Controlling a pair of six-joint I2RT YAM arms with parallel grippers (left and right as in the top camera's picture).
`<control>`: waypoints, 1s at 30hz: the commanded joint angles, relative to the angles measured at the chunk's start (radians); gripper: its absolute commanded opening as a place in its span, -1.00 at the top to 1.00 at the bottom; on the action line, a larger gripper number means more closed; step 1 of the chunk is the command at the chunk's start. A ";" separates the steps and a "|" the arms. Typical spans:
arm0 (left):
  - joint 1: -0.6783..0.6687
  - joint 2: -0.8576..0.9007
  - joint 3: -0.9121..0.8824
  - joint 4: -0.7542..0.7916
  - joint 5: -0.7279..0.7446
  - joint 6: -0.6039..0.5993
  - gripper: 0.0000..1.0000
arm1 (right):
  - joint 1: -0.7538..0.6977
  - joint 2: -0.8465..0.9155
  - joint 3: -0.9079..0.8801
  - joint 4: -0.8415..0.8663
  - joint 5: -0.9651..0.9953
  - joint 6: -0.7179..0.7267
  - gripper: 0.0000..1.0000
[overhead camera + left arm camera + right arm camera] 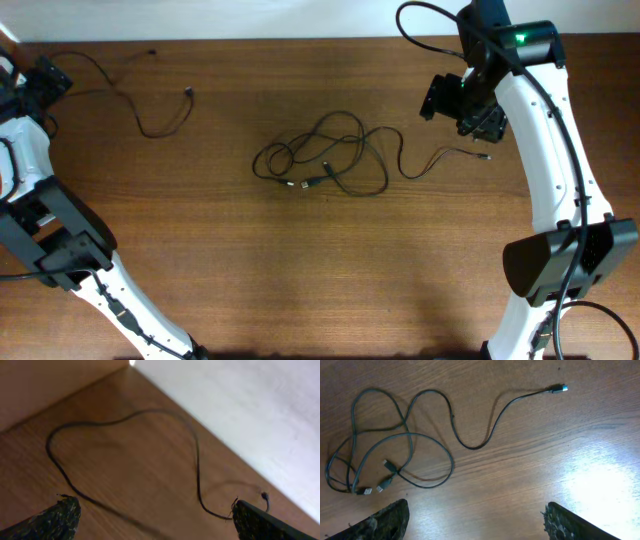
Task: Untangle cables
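Cables (325, 160): approx two lay knotted mid-worktop (300, 260), not yet separated. Further back-left, one cord (196, 467) lay free, so approx a third done. Left end effector (153, 506) over it, fingers apart, empty; right end effector (475, 509) apart, empty.

I see a brown wood-grain table (330, 280) filling the overhead view. A pale white surface (250, 18) runs along its 12 o'clock edge. Right wrist view: bright glare (600, 480) on the wood at 4 o'clock.
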 commanded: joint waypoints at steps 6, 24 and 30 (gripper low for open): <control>-0.001 -0.050 0.010 -0.101 0.027 0.020 -0.98 | -0.002 0.005 -0.007 -0.004 -0.008 0.001 -0.75; -0.210 -0.278 0.010 -0.610 -0.102 0.019 -0.98 | -0.001 0.005 -0.007 0.004 -0.008 0.002 -0.77; -0.291 -0.270 -0.068 -0.618 -0.344 -0.144 -0.98 | 0.005 0.005 -0.007 0.011 -0.008 0.001 -0.78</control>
